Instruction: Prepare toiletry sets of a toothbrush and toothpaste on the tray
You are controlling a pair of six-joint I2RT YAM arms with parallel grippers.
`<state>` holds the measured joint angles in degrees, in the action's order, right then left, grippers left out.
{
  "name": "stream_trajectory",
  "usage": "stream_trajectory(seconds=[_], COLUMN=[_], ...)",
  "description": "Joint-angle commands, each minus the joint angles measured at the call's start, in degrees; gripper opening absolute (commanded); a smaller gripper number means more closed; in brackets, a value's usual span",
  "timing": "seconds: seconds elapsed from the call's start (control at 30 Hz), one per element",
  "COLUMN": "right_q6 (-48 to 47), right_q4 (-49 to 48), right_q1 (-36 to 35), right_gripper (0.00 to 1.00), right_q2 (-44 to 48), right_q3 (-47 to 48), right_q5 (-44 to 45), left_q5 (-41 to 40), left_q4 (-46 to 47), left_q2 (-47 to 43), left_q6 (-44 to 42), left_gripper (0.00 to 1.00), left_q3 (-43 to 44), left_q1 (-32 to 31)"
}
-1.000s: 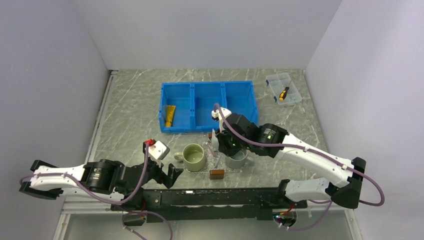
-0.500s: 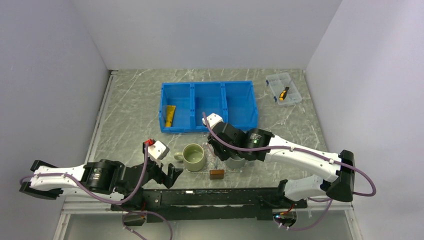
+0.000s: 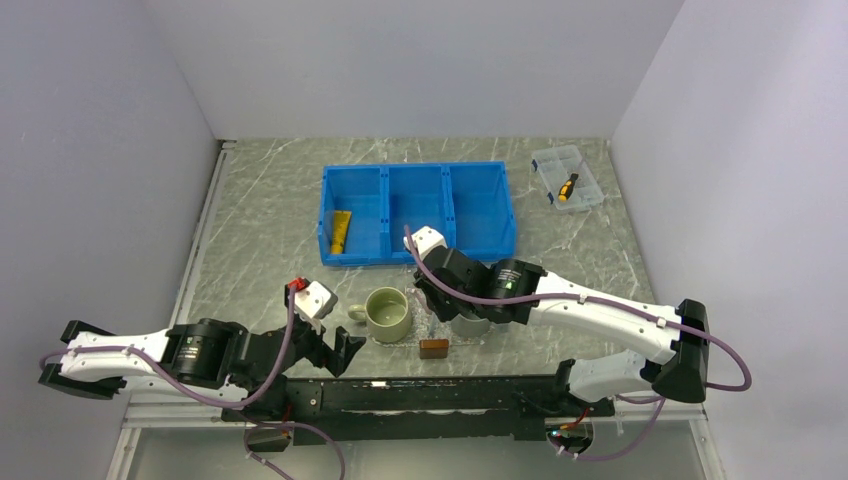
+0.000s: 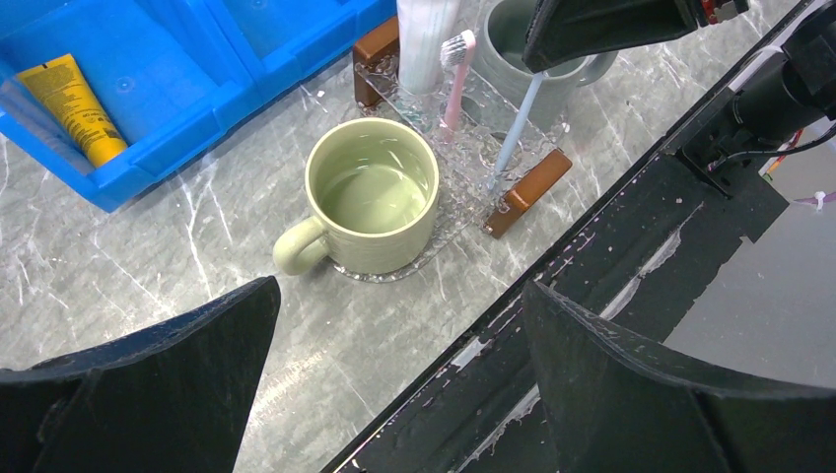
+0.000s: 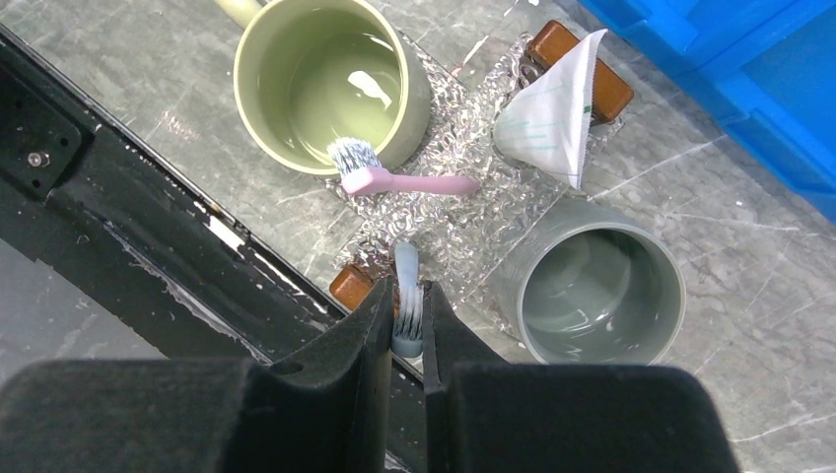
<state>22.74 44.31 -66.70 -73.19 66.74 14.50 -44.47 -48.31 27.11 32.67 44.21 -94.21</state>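
Note:
My right gripper [image 5: 405, 296] is shut on the bristle end of a pale blue toothbrush [image 5: 406, 271]. It hangs upright over the clear tray [image 5: 473, 232], and the left wrist view shows the toothbrush [image 4: 515, 128] with its lower tip at the tray [image 4: 483, 123] by the near brown handle [image 4: 527, 187]. A white toothpaste [image 5: 550, 113] tube stands at the tray's far end. A pink toothbrush [image 5: 414, 182] stands upright in the tray, its head clear of the green mug [image 5: 320, 84]. My left gripper [image 4: 399, 296] is open and empty near the table's front edge, short of the mug.
A grey mug [image 5: 596, 291] stands on the tray's right side. Behind it is a blue three-compartment bin [image 3: 415, 210] holding a yellow tube [image 3: 340, 230]. A clear lidded box [image 3: 567, 178] with a screwdriver sits at the back right. A black rail [image 3: 420, 392] runs along the front edge.
The right arm moved a little left and down over the tray with the pale blue toothbrush, then held still over the last half second. The left arm has not moved.

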Motion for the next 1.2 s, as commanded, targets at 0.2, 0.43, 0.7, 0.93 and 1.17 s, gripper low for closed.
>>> stream_trajectory(seconds=[0.2,0.43,0.7,0.93,1.17], right_q6=[0.2,0.3,0.3,0.4,1.0], right_q4=[1.1,2.6,3.2,3.3,1.7], right_q1=[-0.4,-0.7,-0.8,-0.7,-0.8], right_gripper=[0.0,0.0,0.0,0.0,0.0], right_q2=[0.3,0.5,1.1,1.3,0.2], right_q3=[-0.6,-0.4,-0.2,0.0,-1.3], right_q5=[2.5,4.2,4.5,4.7,3.9], left_q5=[-1.5,-1.5,-1.5,-1.5,-1.5], left_q4=[0.3,0.2,1.2,0.8,1.0], left_q2=[0.4,0.8,1.2,1.6,1.4], left_q6=[0.7,0.6,-0.1,-0.2,0.0], left_gripper=[0.99,1.0,0.99,0.99,0.99], left_q3=[0.5,0.7,0.9,1.3,1.1], left_q1=[-0.4,-0.4,-0.4,-0.4,-0.4])
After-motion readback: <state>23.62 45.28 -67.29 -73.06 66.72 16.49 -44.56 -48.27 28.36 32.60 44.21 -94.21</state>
